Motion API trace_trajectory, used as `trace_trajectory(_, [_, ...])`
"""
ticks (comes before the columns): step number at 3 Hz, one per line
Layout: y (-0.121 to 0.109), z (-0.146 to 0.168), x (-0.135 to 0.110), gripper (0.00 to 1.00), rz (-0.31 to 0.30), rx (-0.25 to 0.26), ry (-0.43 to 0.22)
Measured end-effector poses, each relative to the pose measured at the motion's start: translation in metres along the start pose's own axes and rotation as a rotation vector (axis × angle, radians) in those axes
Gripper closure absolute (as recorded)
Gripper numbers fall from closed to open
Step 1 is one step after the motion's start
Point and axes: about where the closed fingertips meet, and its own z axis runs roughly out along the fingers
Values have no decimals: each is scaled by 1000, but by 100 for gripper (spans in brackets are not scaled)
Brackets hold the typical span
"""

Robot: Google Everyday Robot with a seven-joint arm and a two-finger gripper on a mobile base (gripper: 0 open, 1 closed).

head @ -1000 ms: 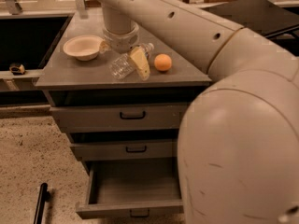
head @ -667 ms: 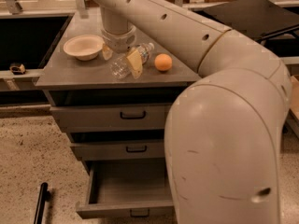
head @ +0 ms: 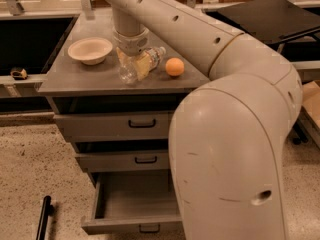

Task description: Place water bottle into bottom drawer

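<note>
Beige gripper (head: 134, 67) over water bottle (head: 155, 54), cabinet top (head: 75, 79).

The claw (head: 134, 66) is pale yellow-tan and sits at the water bottle (head: 155, 55) on the desk (head: 75, 79) top. The water bottle is clear, with a white cap. The arm (head: 235, 134) is cream-white, marked with a row of small dark holes. The bowl (head: 90, 50) is beige. The ball (head: 174, 66) is orange. The desk is plain grey, as are its three drawers. The drawer handles (head: 142, 124) are black. The bottom drawer (head: 135, 204) is grey inside. The floor (head: 30, 159) is beige with dark speckles. The rod (head: 44, 219) on the floor is black.
</note>
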Motion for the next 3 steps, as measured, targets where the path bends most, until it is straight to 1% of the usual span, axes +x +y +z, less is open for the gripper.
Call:
trace_trajectory(1, [2, -35, -17, 94, 17, 56, -19])
trace_trajectory(2, [19, -92, -35, 100, 17, 166, -53])
trace_trajectory(3, [57, -131, -40, 100, 77, 220, -41])
